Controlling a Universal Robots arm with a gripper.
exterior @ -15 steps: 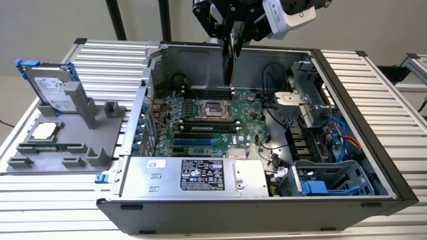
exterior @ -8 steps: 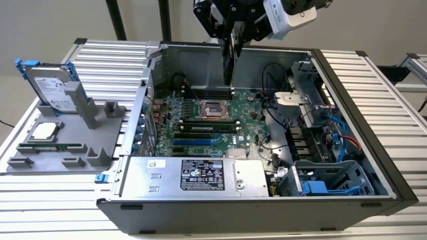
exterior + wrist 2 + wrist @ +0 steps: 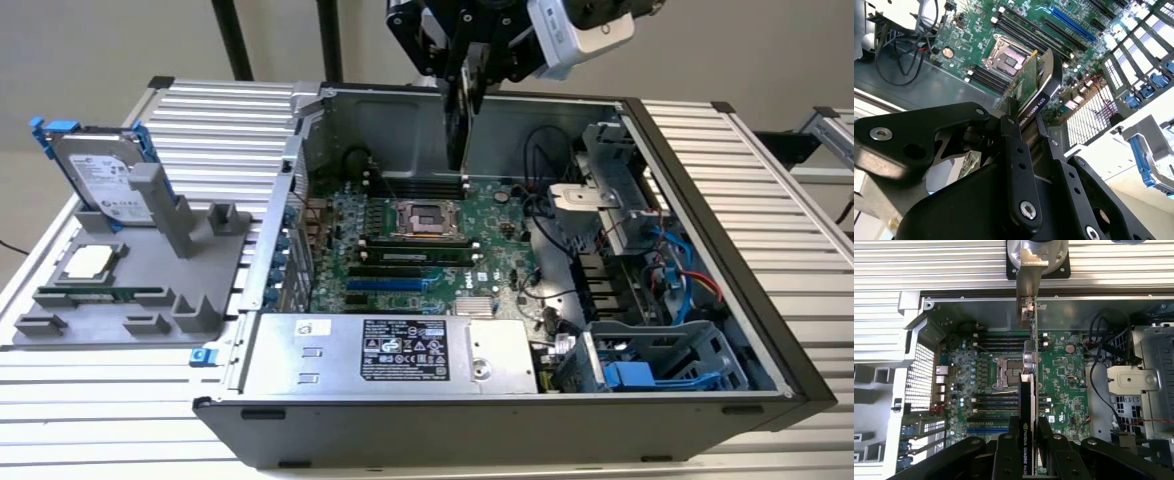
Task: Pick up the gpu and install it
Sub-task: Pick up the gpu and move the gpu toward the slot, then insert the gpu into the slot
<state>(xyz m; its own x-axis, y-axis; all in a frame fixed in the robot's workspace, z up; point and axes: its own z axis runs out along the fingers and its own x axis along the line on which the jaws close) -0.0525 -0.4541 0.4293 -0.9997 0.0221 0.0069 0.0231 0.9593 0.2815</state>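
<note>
Partly cut off above, hand [image 3: 465,58] grips gpu [image 3: 458,125] edge-on over motherboard [image 3: 400,250]

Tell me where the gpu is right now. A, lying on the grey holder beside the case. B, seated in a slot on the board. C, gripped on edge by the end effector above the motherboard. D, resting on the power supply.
C: in the exterior view the end effector grips the gpu on edge, hanging above the motherboard inside the open case.
</note>
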